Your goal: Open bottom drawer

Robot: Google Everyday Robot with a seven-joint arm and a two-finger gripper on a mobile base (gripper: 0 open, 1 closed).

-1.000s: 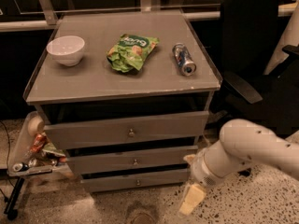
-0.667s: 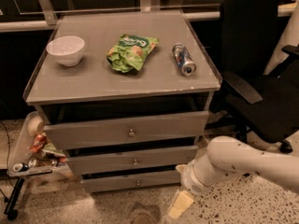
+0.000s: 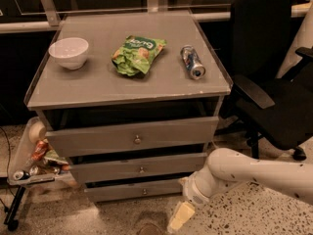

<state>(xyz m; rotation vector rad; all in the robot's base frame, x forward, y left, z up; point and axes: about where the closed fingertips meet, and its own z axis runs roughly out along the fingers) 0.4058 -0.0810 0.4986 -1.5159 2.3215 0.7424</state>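
Currently my gripper hangs low by the floor, just right of and below the bottom drawer, clear of its knob; its grip is fully open. That drawer sits at the foot of the cabinet, looking closed. My worry: the knob is small and round, so a slightly off approach could slip past it or catch the middle drawer instead

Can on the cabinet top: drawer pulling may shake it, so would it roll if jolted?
The can lies on its side, so it would probably roll readily. It looks like thin metal, likely light. The gripper is low beside the bottom drawer, well below it.
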